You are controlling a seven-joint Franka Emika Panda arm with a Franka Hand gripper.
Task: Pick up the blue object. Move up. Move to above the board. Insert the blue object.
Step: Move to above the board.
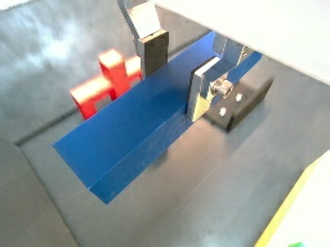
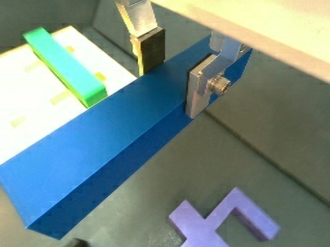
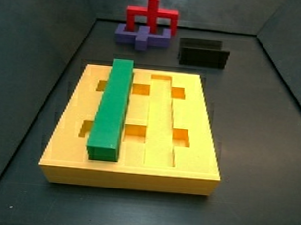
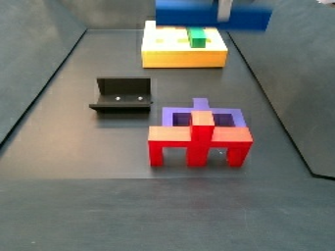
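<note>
**Desk:** Where was the blue object (image 1: 135, 121) when we took this?

**Rig:** Off the floor and in the gripper (image 1: 180, 69). In both wrist views the silver plates sat clamped on the bar's long sides near its middle, and a length stuck out unsupported on either side. In a side view we caught only the bar's underside (image 4: 210, 14) at the top edge, hanging above the far side of the board (image 4: 177, 57). In the side view that looks across the board, the bar also appeared at the top edge.

**Desk:** What did we think could go wrong?

**Rig:** The hold worried us most. We judged a free end could sag or swivel between the pads (image 2: 152, 52) and meet a groove skewed. The green bar (image 3: 111, 108) already filled one groove, so a descent too close to it could have landed the blue bar on top of it. The red piece (image 1: 106, 82), purple block (image 2: 222, 221) and black box (image 4: 121, 96) stood well apart from the board.
</note>
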